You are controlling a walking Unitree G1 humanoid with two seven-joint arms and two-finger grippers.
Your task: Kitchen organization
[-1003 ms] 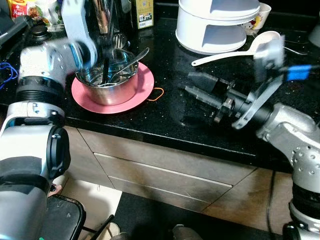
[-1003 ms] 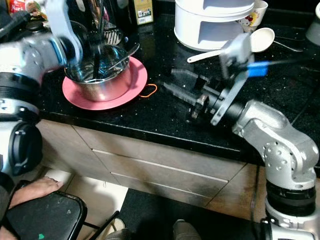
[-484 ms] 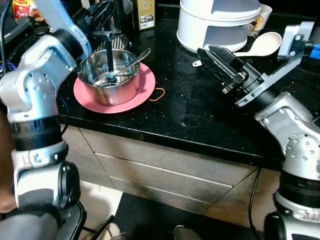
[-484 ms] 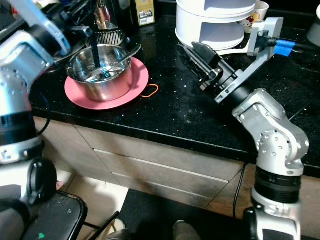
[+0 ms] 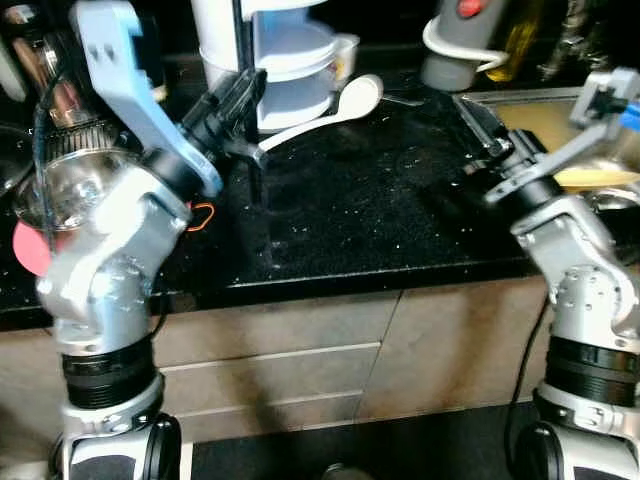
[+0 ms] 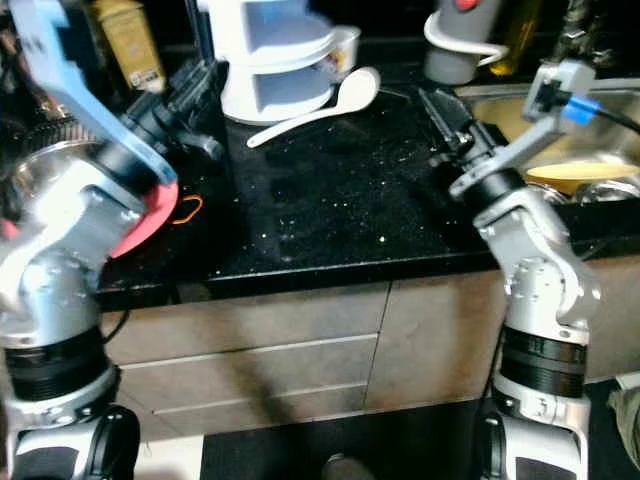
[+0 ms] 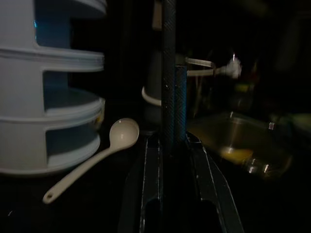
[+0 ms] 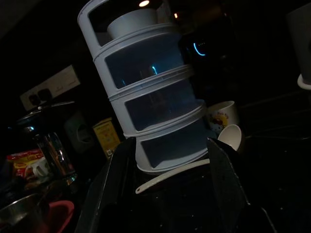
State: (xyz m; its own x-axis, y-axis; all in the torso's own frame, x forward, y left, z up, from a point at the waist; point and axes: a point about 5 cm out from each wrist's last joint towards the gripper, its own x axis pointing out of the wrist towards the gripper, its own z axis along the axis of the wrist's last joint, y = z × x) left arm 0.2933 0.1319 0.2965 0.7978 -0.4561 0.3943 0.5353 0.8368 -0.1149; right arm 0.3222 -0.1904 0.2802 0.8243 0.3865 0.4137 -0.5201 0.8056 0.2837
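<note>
The left claw [image 5: 238, 100] is clamped on a thin dark utensil [image 7: 169, 73] hanging upright over the black surface [image 5: 350, 210], with the white spoon [image 5: 330, 108] and white tiered rack [image 5: 275, 60] just beyond, while the right claw [image 5: 482, 125], fingers apart and empty, hovers near the sink [image 5: 550, 115].

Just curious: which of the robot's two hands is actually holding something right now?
The left gripper: its jaws pinch a thin dark utensil handle. The right gripper has open jaws with nothing between them.
</note>
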